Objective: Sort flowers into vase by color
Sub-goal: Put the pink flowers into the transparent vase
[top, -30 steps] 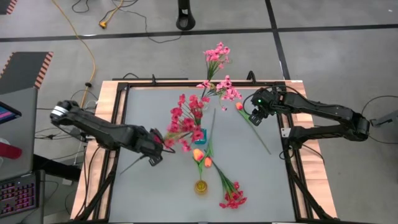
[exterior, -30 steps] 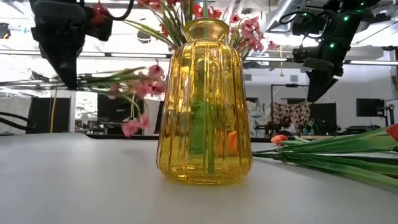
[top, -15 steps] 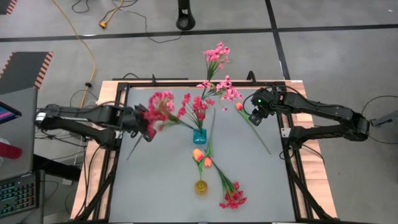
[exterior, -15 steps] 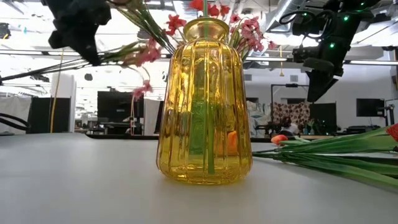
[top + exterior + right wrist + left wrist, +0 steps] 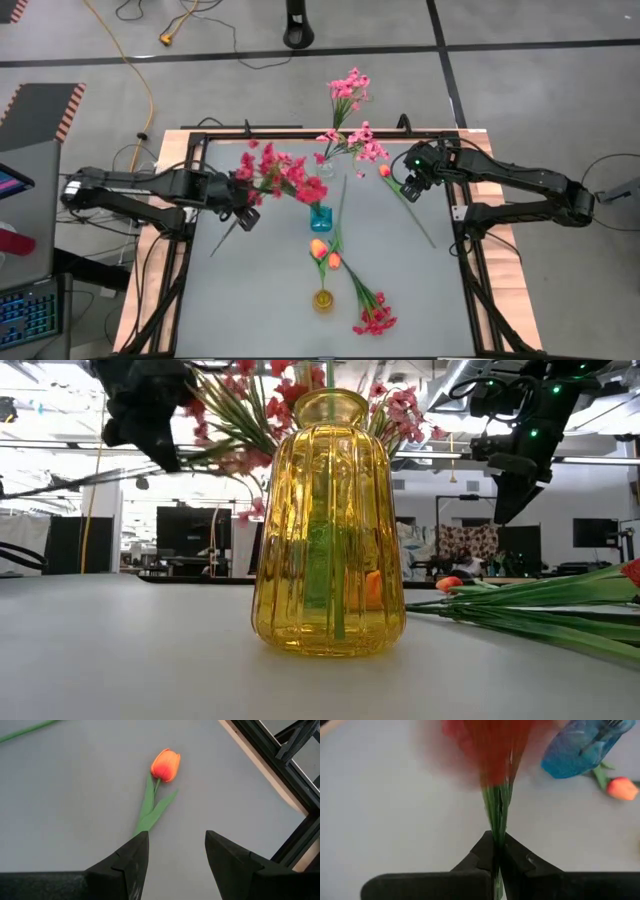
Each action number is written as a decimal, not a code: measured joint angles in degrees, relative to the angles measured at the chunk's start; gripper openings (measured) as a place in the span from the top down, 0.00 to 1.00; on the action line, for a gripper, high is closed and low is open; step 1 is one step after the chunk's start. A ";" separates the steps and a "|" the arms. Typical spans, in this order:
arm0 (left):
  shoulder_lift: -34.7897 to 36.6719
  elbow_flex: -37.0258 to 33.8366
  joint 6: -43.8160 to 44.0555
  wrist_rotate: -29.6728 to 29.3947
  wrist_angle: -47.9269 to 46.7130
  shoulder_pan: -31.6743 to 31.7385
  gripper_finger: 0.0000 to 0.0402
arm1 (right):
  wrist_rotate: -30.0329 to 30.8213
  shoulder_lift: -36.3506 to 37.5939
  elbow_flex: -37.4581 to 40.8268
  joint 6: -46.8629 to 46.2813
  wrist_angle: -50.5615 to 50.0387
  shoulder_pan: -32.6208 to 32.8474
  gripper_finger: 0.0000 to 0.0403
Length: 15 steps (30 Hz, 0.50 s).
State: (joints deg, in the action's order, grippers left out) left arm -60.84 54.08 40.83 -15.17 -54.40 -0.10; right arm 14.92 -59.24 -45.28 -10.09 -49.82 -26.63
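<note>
My left gripper [image 5: 245,213] is shut on a red-blossomed spray [image 5: 275,172], held in the air left of the blue vase [image 5: 320,217]. In the low view this spray [image 5: 240,410] shows high, behind the yellow vase [image 5: 328,520]. My right gripper [image 5: 172,855] hovers open above an orange tulip [image 5: 165,764] that lies flat on the table by its stem and bud [image 5: 384,171]. Two more orange buds [image 5: 325,254] lie between the blue vase and the yellow vase [image 5: 322,298]. Another red spray [image 5: 375,318] lies near the yellow vase. My left gripper pinches the red spray's bundle of green stems [image 5: 496,837] between its two shut fingers, a short way below the blossoms. The fingers lie across the stems. The spray is lifted clear and tilted, its blossoms toward the blue vase [image 5: 580,747] and its free stem end [image 5: 215,250] trailing behind the gripper.
Light-pink sprays [image 5: 358,143] stand at the table's far edge, one [image 5: 350,90] reaching beyond it. Long green stems [image 5: 540,610] lie on the table on the right of the low view. The black frame [image 5: 190,200] borders the table. Bare tabletop lies at the near left [image 5: 250,310].
My left gripper has carried the red spray up and toward the table's far left, away from the blue vase, then swung it back to the right. The blossoms now hang just left of the blue vase. The hold stayed shut. The right arm kept still.
</note>
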 joint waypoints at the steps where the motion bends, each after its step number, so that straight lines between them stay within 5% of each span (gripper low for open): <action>1: -1.03 0.00 -0.57 0.18 0.55 0.00 1.00 | 0.00 0.00 -0.01 -0.01 0.00 -0.01 0.45; 15: -5.79 2.55 -3.12 0.38 1.94 -1.58 1.00 | 0.00 0.01 -0.02 -0.01 0.00 0.01 0.45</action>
State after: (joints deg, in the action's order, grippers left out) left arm -66.63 56.63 37.71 -14.79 -52.47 -1.68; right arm 14.92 -59.23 -45.30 -10.10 -49.82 -26.62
